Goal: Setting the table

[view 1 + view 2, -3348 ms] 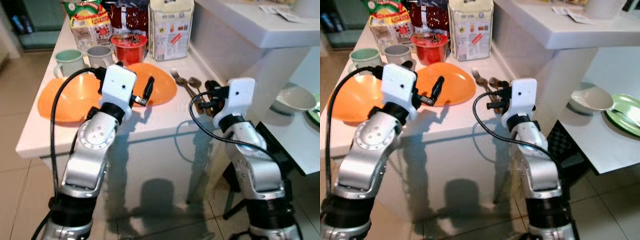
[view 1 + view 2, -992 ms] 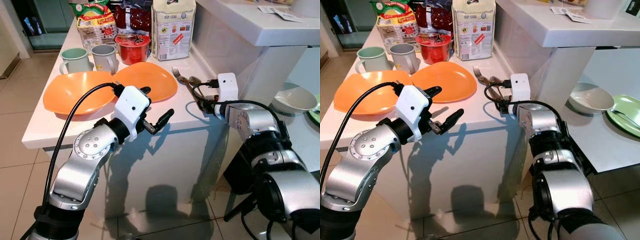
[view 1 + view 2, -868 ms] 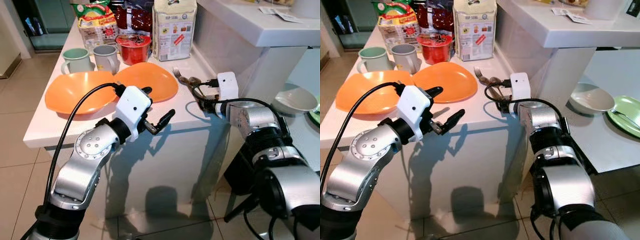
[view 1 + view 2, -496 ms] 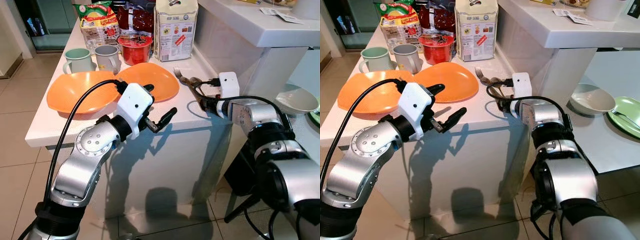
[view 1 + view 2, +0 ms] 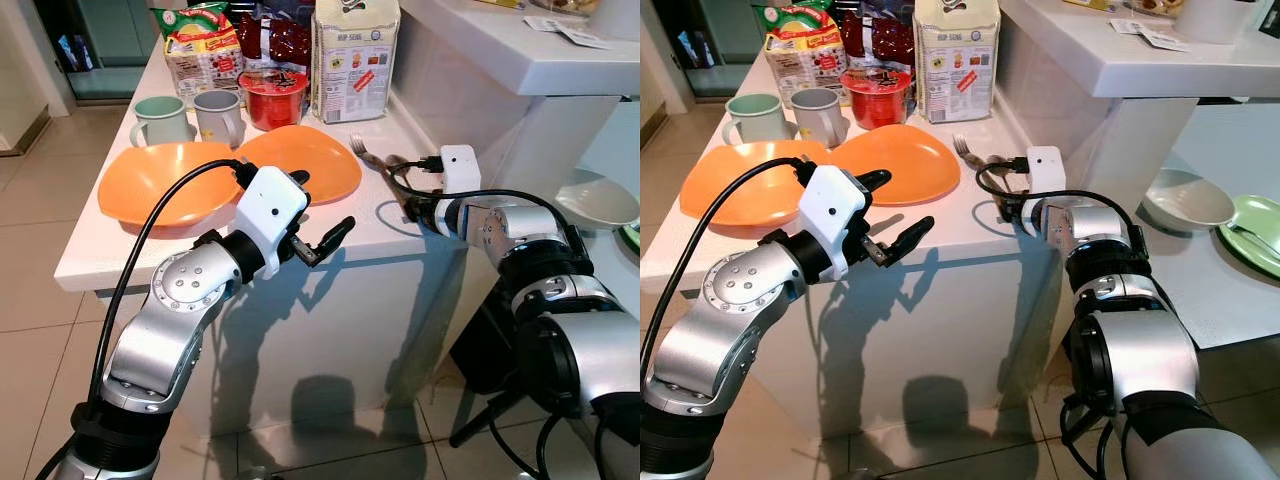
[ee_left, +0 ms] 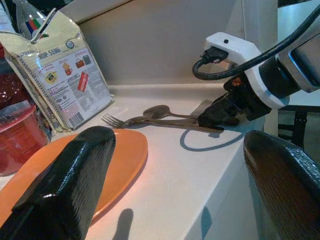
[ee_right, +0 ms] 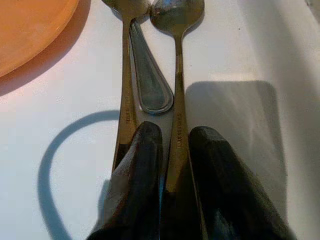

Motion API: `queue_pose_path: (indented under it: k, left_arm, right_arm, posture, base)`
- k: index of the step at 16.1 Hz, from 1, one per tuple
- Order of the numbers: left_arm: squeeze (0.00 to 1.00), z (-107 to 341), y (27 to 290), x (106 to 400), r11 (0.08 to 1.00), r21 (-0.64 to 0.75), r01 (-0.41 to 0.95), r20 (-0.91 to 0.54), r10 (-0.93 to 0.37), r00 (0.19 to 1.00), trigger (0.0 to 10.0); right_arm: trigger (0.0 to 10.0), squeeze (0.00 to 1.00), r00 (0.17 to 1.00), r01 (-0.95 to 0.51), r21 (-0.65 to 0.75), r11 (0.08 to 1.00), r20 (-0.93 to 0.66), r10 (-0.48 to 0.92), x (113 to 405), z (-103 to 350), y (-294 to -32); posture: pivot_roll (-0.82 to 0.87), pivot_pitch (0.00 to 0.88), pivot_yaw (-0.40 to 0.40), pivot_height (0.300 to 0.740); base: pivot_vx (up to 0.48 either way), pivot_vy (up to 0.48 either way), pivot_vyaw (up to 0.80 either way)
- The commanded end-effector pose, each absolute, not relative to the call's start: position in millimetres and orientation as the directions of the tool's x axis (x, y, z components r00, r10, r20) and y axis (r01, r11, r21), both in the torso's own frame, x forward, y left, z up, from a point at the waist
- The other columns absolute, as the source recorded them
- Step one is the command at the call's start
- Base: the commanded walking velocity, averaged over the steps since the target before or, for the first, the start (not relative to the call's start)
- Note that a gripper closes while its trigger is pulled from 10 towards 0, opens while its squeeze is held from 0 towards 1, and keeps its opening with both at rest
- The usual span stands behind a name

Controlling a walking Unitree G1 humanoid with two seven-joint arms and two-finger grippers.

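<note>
Steel spoon handle pinched between right gripper fingers on glossy white counter; left gripper gapes wide, empty, lower centre.

Bright, even indoor light w/ sharp head views, hard arm shadows on the tabletop front & floor, slight edge distortion, near fingers soft in wrist views.

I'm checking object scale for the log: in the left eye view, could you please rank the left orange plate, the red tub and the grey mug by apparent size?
1. Left orange plate, clearly largest.
2. Red tub.
3. Grey mug, smallest.
</note>
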State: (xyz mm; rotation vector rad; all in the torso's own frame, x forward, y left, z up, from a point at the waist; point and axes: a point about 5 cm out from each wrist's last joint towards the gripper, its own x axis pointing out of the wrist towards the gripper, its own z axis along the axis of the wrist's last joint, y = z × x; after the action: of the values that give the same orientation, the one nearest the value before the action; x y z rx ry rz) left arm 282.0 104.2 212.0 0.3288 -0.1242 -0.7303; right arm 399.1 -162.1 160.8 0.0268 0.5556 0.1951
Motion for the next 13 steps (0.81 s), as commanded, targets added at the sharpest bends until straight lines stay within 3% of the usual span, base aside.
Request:
queue_pose_path:
  k: [1, 6, 13]
  left_arm:
    - [0.00, 216, 99, 282, 0.675, 0.352, 0.649, -0.005, -0.692, 0.722, 10.0]
    - [0.00, 217, 98, 281, 0.674, 0.356, 0.648, 0.000, -0.693, 0.721, 10.0]
    - [0.00, 224, 104, 285, 0.730, 0.368, 0.575, 0.062, -0.637, 0.769, 10.0]
  right_arm:
    - [0.0, 0.00, 0.800, -0.137, 0.094, 0.986, -0.577, 0.166, 394, 148, -169]
    - [0.0, 0.00, 0.817, -0.103, 0.093, 0.990, -0.560, 0.137, 395, 149, -172]
    - [0.0, 0.00, 0.923, -0.122, 0.018, 0.992, -0.366, 0.120, 408, 191, -162]
  posture:
    - [0.05, 0.000, -0.030, 0.740]
    - [0.05, 0.000, -0.032, 0.740]
    - [0.05, 0.000, -0.043, 0.740]
  base:
    - [0.000, 0.000, 0.00]
    - [0.000, 0.000, 0.00]
    - [0.000, 0.000, 0.00]
